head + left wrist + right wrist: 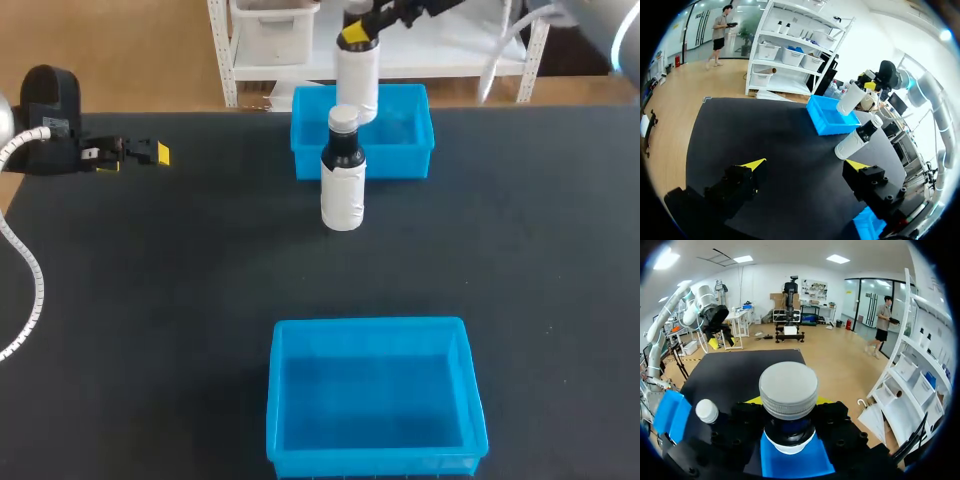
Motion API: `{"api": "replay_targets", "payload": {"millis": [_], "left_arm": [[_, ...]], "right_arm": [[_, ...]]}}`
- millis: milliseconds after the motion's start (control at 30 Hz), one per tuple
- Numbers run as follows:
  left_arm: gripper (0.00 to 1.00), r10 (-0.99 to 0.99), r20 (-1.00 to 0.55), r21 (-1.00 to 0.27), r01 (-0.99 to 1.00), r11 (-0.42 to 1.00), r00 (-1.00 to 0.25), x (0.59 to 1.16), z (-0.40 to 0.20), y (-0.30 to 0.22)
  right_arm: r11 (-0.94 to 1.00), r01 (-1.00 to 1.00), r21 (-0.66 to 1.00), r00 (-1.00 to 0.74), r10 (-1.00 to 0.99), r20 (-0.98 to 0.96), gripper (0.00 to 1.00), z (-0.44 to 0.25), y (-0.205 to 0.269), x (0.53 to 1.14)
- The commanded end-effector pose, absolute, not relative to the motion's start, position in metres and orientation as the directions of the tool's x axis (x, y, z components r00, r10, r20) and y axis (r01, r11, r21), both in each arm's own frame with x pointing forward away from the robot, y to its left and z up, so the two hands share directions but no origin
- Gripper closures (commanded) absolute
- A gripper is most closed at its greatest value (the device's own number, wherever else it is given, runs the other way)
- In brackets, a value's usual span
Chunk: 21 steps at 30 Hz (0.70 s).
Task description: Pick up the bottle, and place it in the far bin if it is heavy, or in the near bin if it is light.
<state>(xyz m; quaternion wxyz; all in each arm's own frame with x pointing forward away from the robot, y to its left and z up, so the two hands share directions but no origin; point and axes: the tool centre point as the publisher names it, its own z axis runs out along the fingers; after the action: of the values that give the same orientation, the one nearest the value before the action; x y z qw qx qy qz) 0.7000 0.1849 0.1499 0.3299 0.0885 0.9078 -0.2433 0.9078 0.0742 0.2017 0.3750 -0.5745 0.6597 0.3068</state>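
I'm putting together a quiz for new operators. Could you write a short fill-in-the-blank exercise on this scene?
1. The right gripper holds the lifted bottle above the far bin, while the near bin is ____.
2. The other bottle stands ____ on the table.
3. The fingers of the left gripper are ____.

Missing words: empty; upright; open.
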Motion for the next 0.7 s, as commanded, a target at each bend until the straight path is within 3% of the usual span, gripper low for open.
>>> {"api": "replay_targets", "payload": {"millis": [33,700], "left_arm": [[0.0,0.0,-0.642,-0.383,0.321,0.866,-0.767,0.7,0.15,0.185],[0.0,0.0,-0.642,-0.383,0.321,0.866,-0.767,0.7,0.15,0.185]], "right_arm": [[0.012,-0.998,0.066,-0.062,-0.526,-0.848,1.0,0.191,0.084,0.959],[-0.015,-0.994,0.112,-0.089,-0.505,-0.858,1.0,0.133,0.105,0.978]]}}
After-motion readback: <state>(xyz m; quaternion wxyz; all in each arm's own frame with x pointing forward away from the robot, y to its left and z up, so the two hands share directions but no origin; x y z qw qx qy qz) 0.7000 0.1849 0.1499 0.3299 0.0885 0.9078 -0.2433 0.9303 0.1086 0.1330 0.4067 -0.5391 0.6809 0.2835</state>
